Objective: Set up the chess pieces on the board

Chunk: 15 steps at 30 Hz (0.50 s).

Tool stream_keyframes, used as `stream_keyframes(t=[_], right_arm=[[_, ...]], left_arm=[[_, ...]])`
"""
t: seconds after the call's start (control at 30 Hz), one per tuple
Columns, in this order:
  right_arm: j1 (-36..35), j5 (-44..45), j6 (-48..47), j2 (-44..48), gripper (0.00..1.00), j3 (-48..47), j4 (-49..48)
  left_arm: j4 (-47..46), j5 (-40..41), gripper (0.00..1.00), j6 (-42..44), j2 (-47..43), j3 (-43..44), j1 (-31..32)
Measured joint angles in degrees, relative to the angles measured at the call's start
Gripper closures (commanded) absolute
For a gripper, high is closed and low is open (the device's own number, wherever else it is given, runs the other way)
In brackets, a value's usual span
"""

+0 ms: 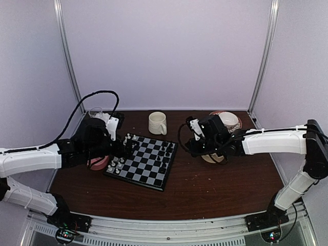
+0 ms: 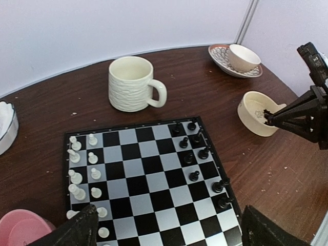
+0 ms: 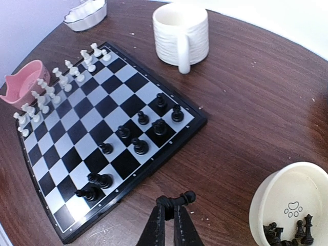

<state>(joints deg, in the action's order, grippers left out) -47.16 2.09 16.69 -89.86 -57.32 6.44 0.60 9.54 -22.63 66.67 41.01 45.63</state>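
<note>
The board [image 1: 144, 162] [image 2: 148, 179] [image 3: 77, 133] lies mid-table. White chess pieces [image 2: 82, 169] [image 3: 56, 87] line its left side and several black ones [image 2: 197, 154] [image 3: 138, 133] its right side. My right gripper [image 3: 171, 205] [image 1: 197, 144] hovers over bare wood just off the board's right edge, shut on a black pawn [image 3: 179, 199] that lies sideways between the fingertips. More black pieces [image 3: 287, 233] lie in the cream bowl [image 3: 292, 205] [image 2: 259, 113]. My left gripper [image 2: 164, 225] [image 1: 123, 148] hangs open over the board's near-left part, nothing between its fingers.
A white mug [image 1: 157, 123] [image 2: 132, 83] [image 3: 181, 32] stands behind the board. A pink bowl [image 3: 23, 82] [image 2: 20, 228] sits left of it, a glass dish [image 3: 86, 13] at back left. A saucer with a small cup [image 2: 236, 59] is at back right.
</note>
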Motion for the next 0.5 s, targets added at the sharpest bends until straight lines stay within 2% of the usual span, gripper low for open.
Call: stream_keyframes(t=[0.27,0.5], right_arm=[[-3.30,-3.63,-3.67,2.05,0.94,1.62,-3.91],[-5.86,-4.68,-5.88,2.21,0.93,1.64,-4.87]], left_arm=[[0.26,-15.28,0.07,-3.54,6.03,5.25,-0.26],[0.35,-25.42,0.08,-9.79,9.46,8.41,-2.45]])
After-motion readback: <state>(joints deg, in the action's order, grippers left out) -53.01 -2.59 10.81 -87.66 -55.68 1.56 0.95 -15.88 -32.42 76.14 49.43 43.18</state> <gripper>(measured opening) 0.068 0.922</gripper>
